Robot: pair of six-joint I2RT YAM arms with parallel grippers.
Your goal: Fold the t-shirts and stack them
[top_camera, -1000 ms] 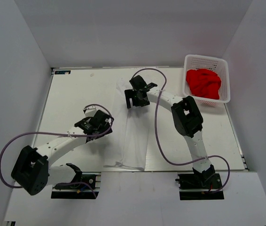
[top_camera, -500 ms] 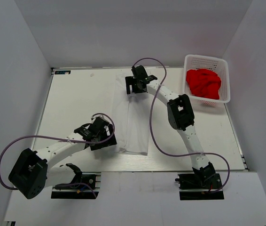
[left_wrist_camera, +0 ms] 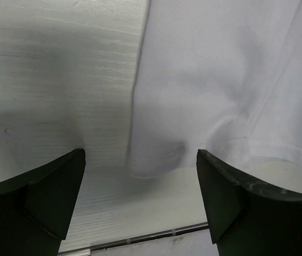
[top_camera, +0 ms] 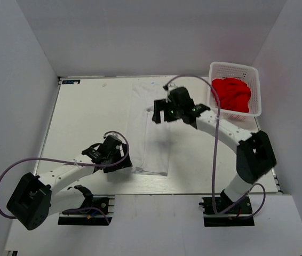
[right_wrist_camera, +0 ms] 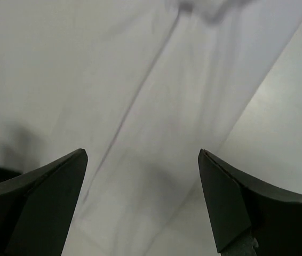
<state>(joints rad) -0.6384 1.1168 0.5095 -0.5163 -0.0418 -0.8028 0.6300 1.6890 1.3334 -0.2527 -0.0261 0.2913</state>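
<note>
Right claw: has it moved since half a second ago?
Yes. The right claw rose, and moved slightly toward the basket.

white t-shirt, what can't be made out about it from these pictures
Top view: white t-shirt blends into the table, outline faint; right hand covers part.
Wrist views: frame edges cut it off; whole shape unseen.
Red t-shirt: bunched in the basket, shape unreadable.
</note>
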